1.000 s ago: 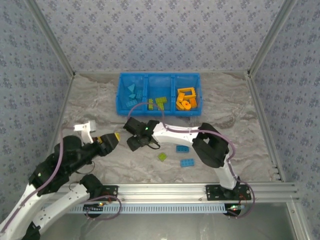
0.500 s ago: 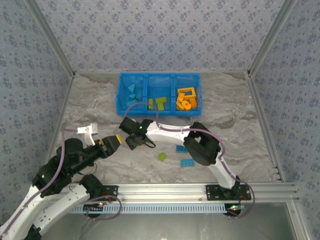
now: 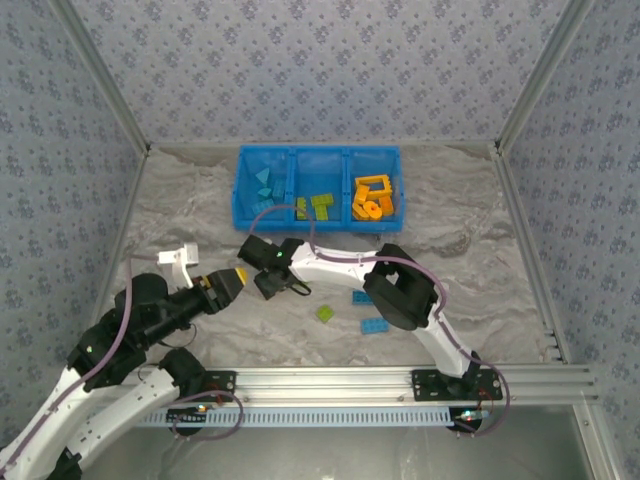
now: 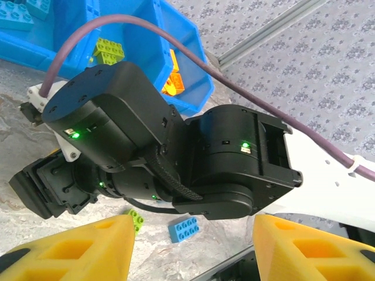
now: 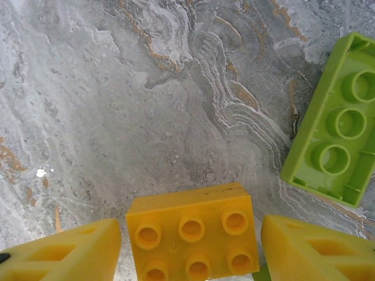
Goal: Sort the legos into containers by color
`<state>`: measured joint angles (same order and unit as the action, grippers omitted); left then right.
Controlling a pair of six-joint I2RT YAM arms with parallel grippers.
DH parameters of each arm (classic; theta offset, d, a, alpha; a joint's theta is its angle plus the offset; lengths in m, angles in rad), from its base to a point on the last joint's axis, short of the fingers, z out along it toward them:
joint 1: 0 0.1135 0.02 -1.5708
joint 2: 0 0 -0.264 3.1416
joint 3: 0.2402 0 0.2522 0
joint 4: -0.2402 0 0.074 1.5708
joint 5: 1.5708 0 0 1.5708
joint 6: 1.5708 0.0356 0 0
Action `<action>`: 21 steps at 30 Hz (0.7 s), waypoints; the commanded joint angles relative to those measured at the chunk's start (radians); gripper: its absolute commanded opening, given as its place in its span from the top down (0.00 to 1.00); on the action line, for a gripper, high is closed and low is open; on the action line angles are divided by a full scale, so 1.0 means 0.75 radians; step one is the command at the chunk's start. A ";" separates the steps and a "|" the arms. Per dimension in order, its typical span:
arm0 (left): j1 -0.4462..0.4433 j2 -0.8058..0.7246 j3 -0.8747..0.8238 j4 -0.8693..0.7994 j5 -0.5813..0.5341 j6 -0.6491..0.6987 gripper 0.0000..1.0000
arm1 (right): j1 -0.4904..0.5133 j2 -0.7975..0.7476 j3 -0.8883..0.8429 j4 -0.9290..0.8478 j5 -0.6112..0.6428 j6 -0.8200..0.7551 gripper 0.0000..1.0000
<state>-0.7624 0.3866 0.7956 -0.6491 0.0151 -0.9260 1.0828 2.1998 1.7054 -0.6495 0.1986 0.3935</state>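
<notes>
1. The left claw hovers over the surface, fingers moderately apart and holding nothing.
2. The right claw straddles an orange brick lying flat. Its fingers sit just beside the brick, with slim gaps showing.
3. A lime brick lies just right of it.
4. Further right, a loose lime piece and two blue bricks lie on the surface.
5. The blue bin holds teal bricks in its left compartment, lime in the middle and orange on the right.

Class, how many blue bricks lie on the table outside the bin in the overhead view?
2. One blue brick sits beside the right arm's elbow; the other lies just nearer the arm bases. More may be hidden under the arms.
</notes>
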 commanded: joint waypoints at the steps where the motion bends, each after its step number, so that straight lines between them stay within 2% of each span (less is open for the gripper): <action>1: -0.007 0.013 0.033 0.064 0.031 0.016 0.45 | 0.008 0.048 0.020 -0.042 0.022 -0.008 0.38; 12: -0.007 0.018 0.033 0.082 0.039 0.023 0.46 | 0.010 0.007 0.013 -0.040 0.054 -0.003 0.51; 17: -0.010 0.105 0.067 0.114 0.095 0.058 0.48 | -0.022 -0.246 -0.079 -0.063 0.157 0.011 0.53; 21: -0.067 0.242 0.095 0.221 0.098 0.108 0.48 | -0.160 -0.554 -0.240 -0.081 0.216 0.022 0.53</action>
<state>-0.7841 0.5186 0.8215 -0.5797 0.0639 -0.8940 1.0401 1.9545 1.5608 -0.6727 0.2783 0.3954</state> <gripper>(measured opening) 0.519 0.490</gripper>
